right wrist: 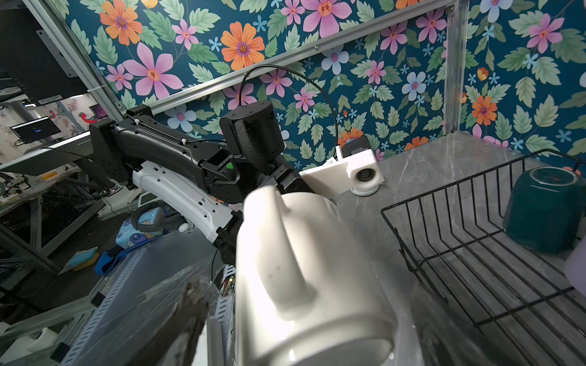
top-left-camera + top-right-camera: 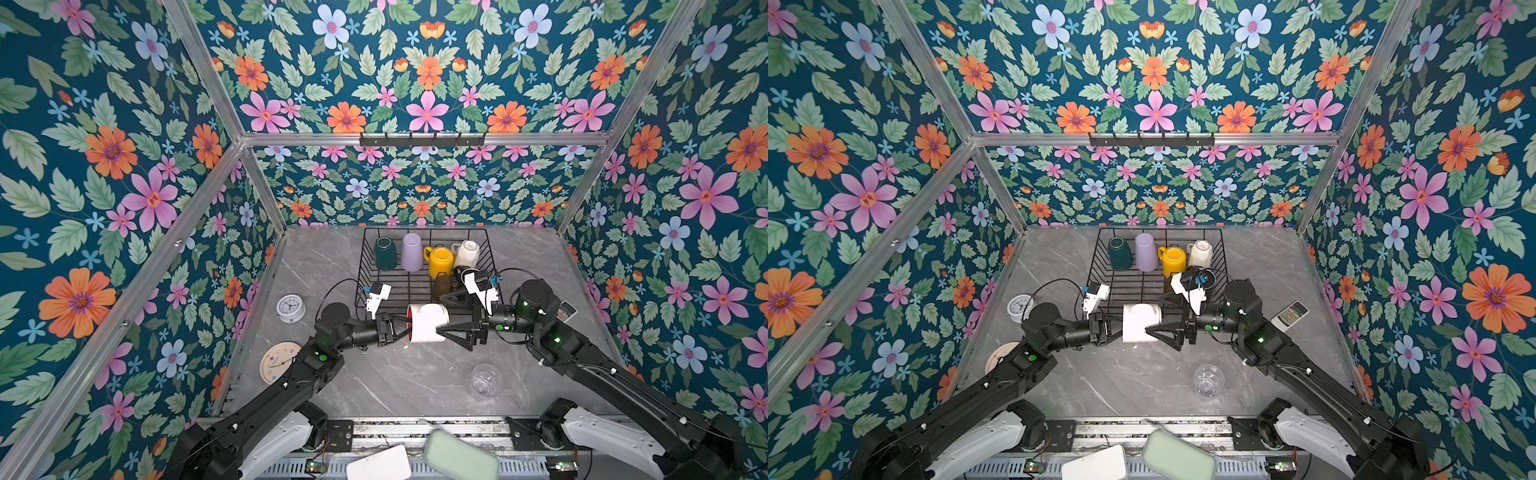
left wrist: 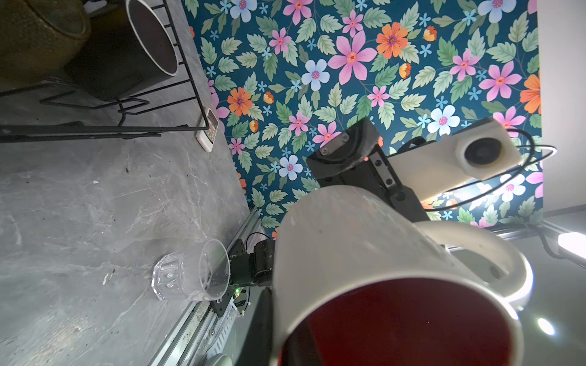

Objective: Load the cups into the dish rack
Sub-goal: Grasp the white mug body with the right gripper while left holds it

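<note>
A white mug [image 2: 428, 322] with a red inside hangs on its side just in front of the dish rack [image 2: 361, 270] in both top views. My left gripper [image 2: 401, 328] is shut on its rim. My right gripper [image 2: 439, 313] stands open, its fingers [image 1: 184, 323] either side of the mug's [image 1: 317, 269] base without pressing it. In the rack stand a teal mug [image 2: 385, 253], lilac tumbler [image 2: 411, 251], yellow mug [image 2: 440, 261], white mug [image 2: 466, 253] and olive glass [image 2: 441, 289]. A black mug [image 3: 136, 47] sits there too. A clear glass [image 2: 484, 380] lies on the table.
Two round clocks [image 2: 291, 308] [image 2: 277, 362] sit on the left of the grey table. A remote [image 2: 1289, 316] lies at the right, beside my right arm. A pale green pad [image 2: 459, 457] and a white slab rest on the front rail.
</note>
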Controlling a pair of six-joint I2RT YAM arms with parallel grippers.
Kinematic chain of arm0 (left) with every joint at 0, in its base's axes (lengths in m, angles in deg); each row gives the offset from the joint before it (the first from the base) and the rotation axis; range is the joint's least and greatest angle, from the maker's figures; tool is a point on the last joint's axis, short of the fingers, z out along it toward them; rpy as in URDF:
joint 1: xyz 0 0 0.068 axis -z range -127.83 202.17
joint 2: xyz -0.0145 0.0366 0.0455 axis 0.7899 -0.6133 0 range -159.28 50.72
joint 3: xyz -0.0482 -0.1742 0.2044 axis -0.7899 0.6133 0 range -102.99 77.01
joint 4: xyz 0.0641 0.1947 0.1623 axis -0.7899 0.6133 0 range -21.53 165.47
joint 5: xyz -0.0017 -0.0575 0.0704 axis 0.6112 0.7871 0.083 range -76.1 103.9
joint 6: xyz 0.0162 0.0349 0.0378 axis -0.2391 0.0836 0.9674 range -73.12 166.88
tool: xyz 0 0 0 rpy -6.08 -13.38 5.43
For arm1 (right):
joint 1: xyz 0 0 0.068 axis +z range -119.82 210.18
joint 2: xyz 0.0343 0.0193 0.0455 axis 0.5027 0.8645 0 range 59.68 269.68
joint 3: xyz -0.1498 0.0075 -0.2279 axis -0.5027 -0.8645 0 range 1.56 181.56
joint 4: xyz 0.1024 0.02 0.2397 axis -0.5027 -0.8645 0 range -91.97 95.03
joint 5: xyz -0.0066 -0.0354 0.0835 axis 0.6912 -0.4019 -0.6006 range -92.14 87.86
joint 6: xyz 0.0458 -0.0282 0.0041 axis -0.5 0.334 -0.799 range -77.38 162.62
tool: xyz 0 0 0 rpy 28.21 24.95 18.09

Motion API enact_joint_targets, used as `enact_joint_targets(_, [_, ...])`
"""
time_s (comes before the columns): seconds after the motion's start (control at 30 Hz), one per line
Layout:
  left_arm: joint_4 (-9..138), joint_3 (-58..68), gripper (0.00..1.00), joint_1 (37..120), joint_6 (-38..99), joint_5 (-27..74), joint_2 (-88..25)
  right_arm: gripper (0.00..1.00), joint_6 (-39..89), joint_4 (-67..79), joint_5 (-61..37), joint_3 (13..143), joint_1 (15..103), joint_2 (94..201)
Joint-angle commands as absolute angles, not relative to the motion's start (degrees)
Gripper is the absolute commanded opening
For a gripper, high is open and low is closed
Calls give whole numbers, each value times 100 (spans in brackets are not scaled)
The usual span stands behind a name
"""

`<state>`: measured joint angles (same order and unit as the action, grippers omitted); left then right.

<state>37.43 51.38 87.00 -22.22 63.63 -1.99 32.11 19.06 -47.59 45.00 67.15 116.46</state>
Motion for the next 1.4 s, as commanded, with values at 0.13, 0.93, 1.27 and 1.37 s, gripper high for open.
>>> enact_joint_targets(0.13, [2984, 5151, 0, 8687, -2426, 6567, -172, 99, 3316, 2345, -5002, 4697, 6872, 12016])
enact_joint_targets(0.93, [2924, 5081, 0, 8681, -2484, 6610, -190, 94, 3216, 2521, -5305, 4955, 7141, 12730])
enact_joint_targets(1.27, [2711, 5115, 0, 8688, -2611, 6621, -193, 77, 3185, 2534, -5365, 4933, 7164, 12725])
enact_joint_targets(1.37, [2690, 5114, 0, 8684, -2615, 6611, -174, 66, 3167, 2516, -5343, 4920, 7160, 12697])
